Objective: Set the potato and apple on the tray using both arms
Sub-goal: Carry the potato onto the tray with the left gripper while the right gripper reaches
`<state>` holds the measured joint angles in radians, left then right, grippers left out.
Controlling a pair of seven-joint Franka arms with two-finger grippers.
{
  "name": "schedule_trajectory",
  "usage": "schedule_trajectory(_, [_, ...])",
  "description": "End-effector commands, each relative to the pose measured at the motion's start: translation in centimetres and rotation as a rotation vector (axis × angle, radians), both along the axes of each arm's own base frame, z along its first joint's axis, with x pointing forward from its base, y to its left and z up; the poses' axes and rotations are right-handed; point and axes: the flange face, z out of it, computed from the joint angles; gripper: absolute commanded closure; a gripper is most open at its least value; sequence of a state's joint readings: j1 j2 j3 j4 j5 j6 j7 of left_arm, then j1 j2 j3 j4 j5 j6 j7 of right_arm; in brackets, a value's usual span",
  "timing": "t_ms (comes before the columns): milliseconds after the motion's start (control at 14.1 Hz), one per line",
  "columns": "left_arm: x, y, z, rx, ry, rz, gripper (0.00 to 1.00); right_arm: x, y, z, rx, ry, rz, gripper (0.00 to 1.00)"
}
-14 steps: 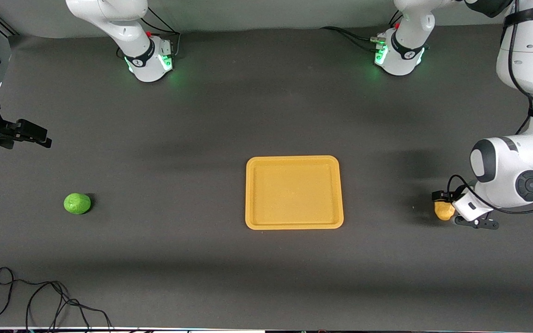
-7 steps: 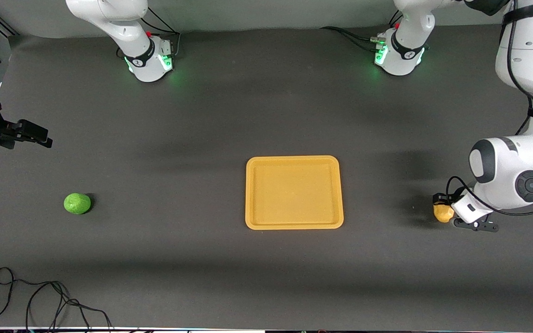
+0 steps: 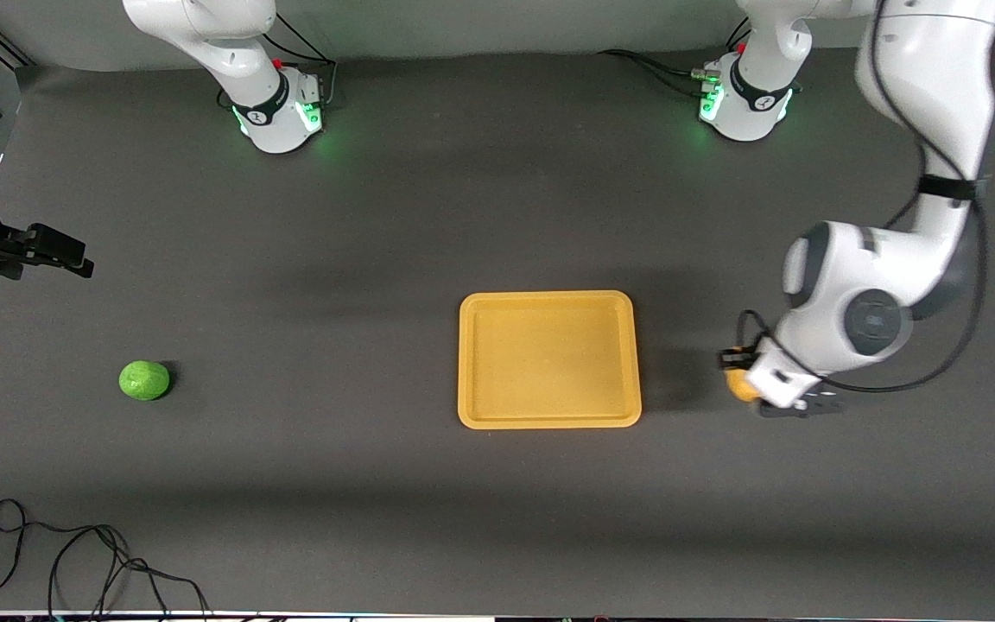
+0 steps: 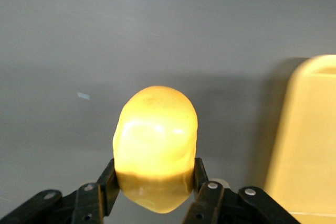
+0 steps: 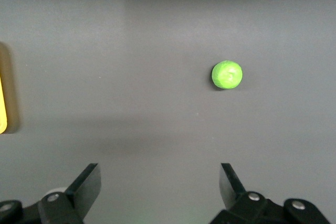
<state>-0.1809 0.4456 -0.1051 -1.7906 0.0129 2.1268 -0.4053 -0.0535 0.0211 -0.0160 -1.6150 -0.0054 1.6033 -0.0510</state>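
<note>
Shifted toward the tray since a second ago: left arm's black two-finger gripper [image 3: 741, 378], now up in the air over bare dark table just off the tray's edge at the left arm's end, earlier set farther out toward that end. Clamped between its two fingers [image 4: 107, 184]: small lumpy oval yellow-tan potato [image 4: 155, 145], gripped at its lower sides, its rounded top bulging clear of the fingertips, brightly lit in the left wrist view. Only partly seen in the front view, tucked against the white wrist. Unmoved at the table's middle: flat rectangular yellow-orange plastic tray [image 3: 549, 422] with rounded corners and low raised rim, holding nothing; one rounded corner of it also in the left wrist view, near the potato but not under it. Unmoved too: small round bright green apple [image 3: 144, 380], resting on the dark grey table mat [image 3: 377, 216] well apart from the tray, toward the right arm's end. Waiting at that end: right arm's black gripper [image 3: 57, 252], fingers spread wide apart and holding nothing, up over the mat, with the apple lying clear of them. Coiled near the front edge of the mat at the right arm's end: thin black cable [image 3: 74, 561].
</note>
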Motion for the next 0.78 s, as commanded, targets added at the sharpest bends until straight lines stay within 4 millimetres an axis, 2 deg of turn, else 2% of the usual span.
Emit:
schedule_trajectory(0, [-0.8, -8.6, -0.4, 0.018, -0.025, 0.117, 0.9, -0.3, -0.9, 0.9, 0.009, -0.018, -0.013, 0.0])
schedule_trajectory(142, [-1.6, -14.7, -2.3, 0.019, -0.035, 0.162, 0.9, -0.7, -5.1, 1.1, 0.007, -0.027, 0.024, 0.0])
schedule_trajectory(284, [-2.3, -17.4, -4.1, 0.023, -0.028, 0.153, 0.9, -0.7, -8.5, 0.7, -0.009, -0.048, 0.089, 0.0])
schedule_trajectory(355, [-2.5, -17.9, -4.5, 0.019, -0.035, 0.145, 0.9, -0.6, -10.4, 0.0, -0.006, -0.051, 0.092, 0.0])
schedule_trajectory(426, [-2.6, -18.0, -5.3, 0.022, -0.036, 0.141, 0.88, 0.0, -11.2, -1.0, -0.007, -0.051, 0.118, 0.0])
schedule_trajectory(568, [-2.8, -18.1, -6.6, 0.034, -0.026, 0.133, 0.88, 1.2, -11.9, -2.5, -0.021, -0.063, 0.131, 0.0])
schedule_trajectory(710, [-3.0, -17.9, -6.8, 0.04, -0.017, 0.134, 0.87, 2.6, -12.1, -5.2, -0.026, -0.054, 0.135, 0.0])
